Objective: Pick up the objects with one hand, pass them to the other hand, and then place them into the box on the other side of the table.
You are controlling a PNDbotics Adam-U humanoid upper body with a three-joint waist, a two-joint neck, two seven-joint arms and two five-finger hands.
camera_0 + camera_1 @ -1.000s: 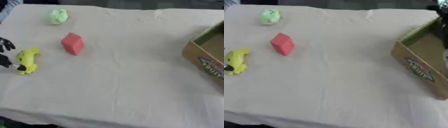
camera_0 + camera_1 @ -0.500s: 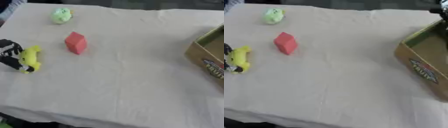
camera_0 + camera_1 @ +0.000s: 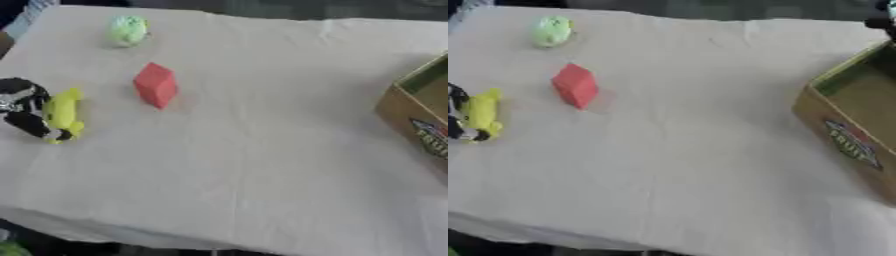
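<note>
Left hand (image 3: 23, 105): lying low at the surface's (image 3: 262, 150) left edge, fingers (image 3: 39, 127) curling against a yellow toy (image 3: 63, 114). Red block (image 3: 156, 85): sitting nearby. Green ball (image 3: 129, 29): resting far left. Box (image 3: 852, 120): standing open, right edge. Right hand: showing at the top right corner.

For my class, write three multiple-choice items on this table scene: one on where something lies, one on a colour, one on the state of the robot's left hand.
1. Where is the cardboard box?
A. at the table's right edge
B. at the left edge
C. in the middle

2. What colour is the block near the middle left?
A. blue
B. red
C. black

3. What is the left hand doing?
A. resting open in the box
B. holding the green object
C. at the yellow toy

Key: 1 A, the box sits at the right side of the cloth. 2 B, the block is plainly red. 3 C, the black fingers lie against the yellow toy at the left edge.
</note>
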